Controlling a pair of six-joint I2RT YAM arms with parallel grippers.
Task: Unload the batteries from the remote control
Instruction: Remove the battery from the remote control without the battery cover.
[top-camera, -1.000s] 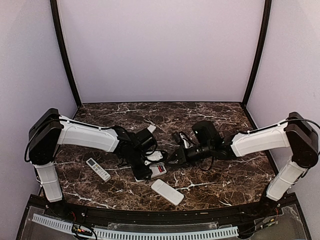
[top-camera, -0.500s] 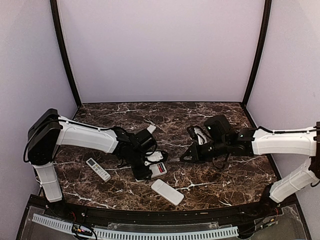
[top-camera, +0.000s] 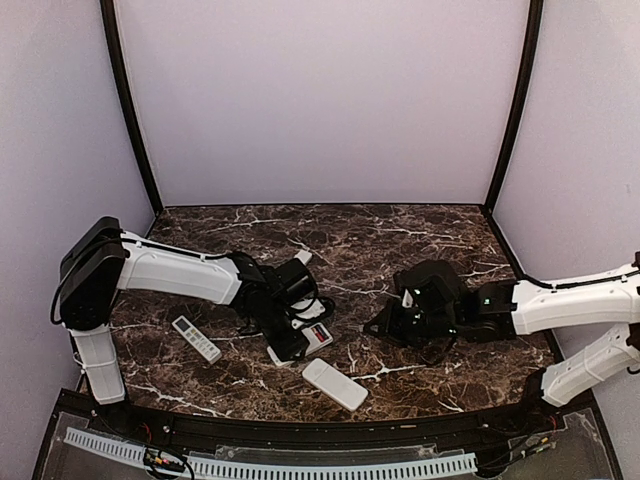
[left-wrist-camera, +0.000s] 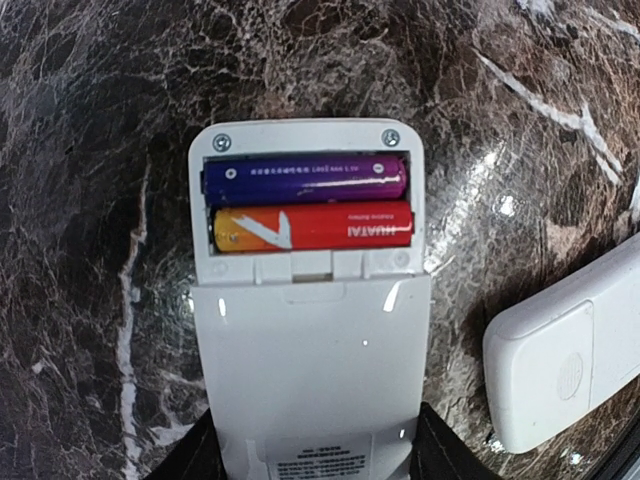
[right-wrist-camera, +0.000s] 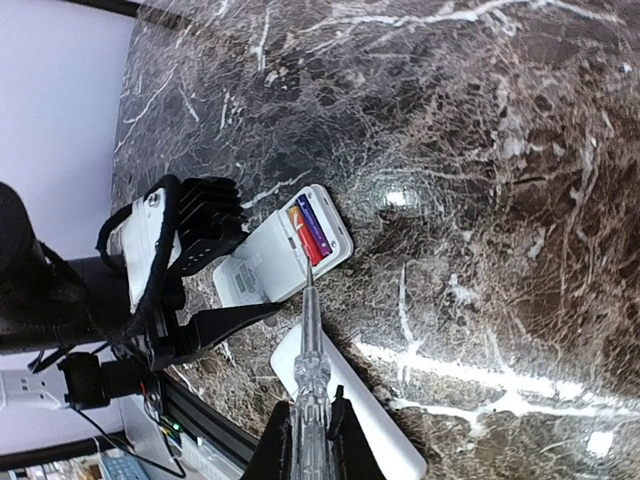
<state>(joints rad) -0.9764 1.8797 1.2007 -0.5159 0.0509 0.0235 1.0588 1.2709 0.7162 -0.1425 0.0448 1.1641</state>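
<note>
The left tool (left-wrist-camera: 315, 452) is clamped on the lower end of the remote control (left-wrist-camera: 310, 360), which lies back-up on the marbled worktop (top-camera: 400, 240). Its cover is off, and the two batteries (left-wrist-camera: 305, 182) sit side by side in the open bay, purple above red. From 3 o'clock, the right tool (right-wrist-camera: 308, 430) is closed tight on a slim clear rod (right-wrist-camera: 310, 340). The rod's tip is in the air, still a few centimetres to the right of the remote. A second white remote (top-camera: 335, 384) lies at 5 o'clock of the held one, and a third remote (top-camera: 196, 338) at 9 o'clock.
</note>
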